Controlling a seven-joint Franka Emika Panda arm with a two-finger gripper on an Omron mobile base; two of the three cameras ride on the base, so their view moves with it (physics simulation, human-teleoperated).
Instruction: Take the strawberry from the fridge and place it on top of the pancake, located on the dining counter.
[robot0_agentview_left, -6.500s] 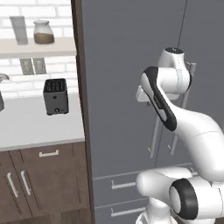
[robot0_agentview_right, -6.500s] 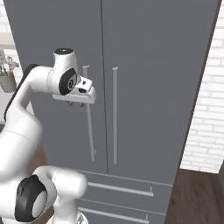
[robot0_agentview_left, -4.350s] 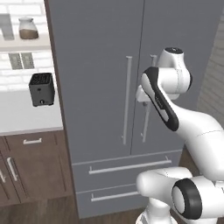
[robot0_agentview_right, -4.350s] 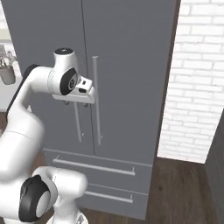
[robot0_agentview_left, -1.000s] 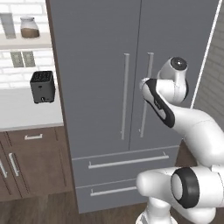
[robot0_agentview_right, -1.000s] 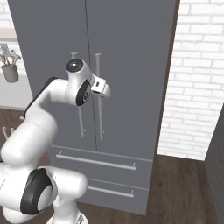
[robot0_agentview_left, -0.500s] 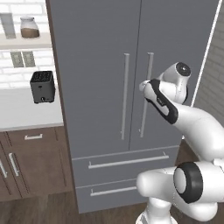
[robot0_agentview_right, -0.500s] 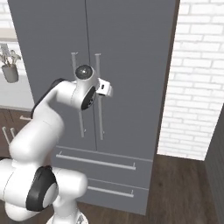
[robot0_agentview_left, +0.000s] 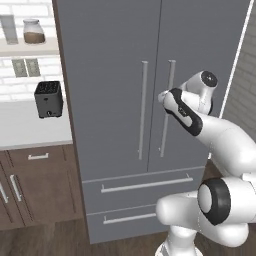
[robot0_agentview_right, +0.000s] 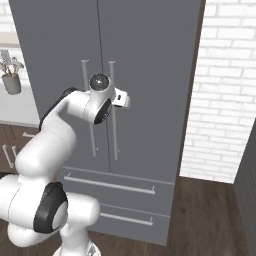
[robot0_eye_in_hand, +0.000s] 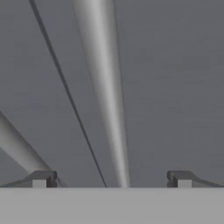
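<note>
From the left base view, the arm has pushed forward over the last second, so the end effector (robot0_agentview_left: 163, 97) now sits a little short of the fridge (robot0_agentview_left: 110, 60), level with the upper part of the right door's handle (robot0_agentview_left: 167, 107), where a moment ago it hung back slightly farther from the door face. The left door's handle (robot0_agentview_left: 143, 109) stands just beside it across the centre seam, and the black toaster (robot0_agentview_left: 48, 99) rests on the counter (robot0_agentview_left: 30, 127) well off to the left. In the right base view the wrist has likewise closed in on the doors, the end effector (robot0_agentview_right: 123, 101) appearing just past the right handle (robot0_agentview_right: 113, 112), while both doors remain shut. The hand view shows the handle (robot0_eye_in_hand: 105, 94) running up between the two widely parted fingertips (robot0_eye_in_hand: 40, 179), which grip nothing yet. This reads as the approach to a door pull nearing its end; moving further forward to the bar looks like the next need. The strawberry is presumably behind the closed doors, unseen.
</note>
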